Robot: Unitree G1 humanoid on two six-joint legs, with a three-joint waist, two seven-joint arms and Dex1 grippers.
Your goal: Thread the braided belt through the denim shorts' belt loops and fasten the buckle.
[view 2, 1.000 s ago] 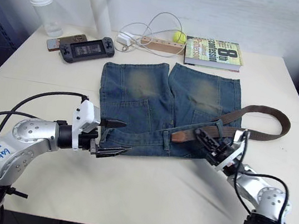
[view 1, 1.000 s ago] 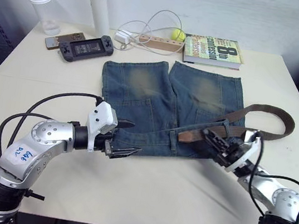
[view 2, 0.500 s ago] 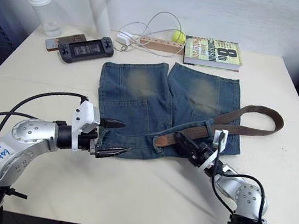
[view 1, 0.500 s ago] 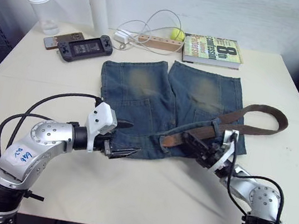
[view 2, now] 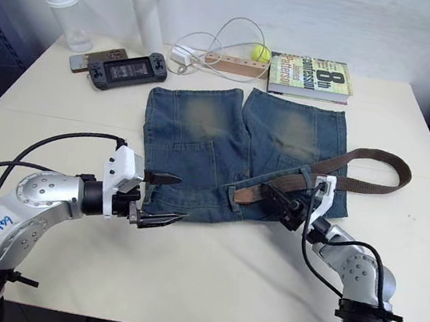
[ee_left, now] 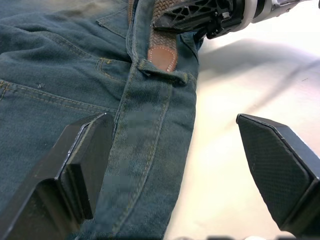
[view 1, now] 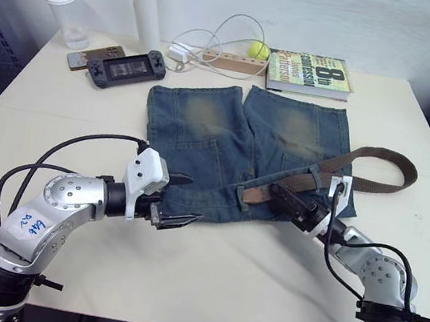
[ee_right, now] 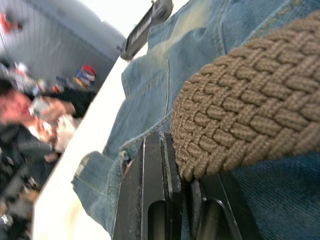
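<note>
Since a moment ago the right hand (view 1: 293,205), clamped on the belt (view 1: 376,165), has shifted its tan tip (ee_left: 162,56) a little, pointing along the waistband at the open left hand (view 1: 181,200) beyond.

Item count: two bottles (view 1: 60,8) (view 1: 143,6), one book (view 1: 309,71), one denim shorts (view 1: 234,144), one braided belt (view 1: 360,162), one game console (view 1: 125,69).
</note>
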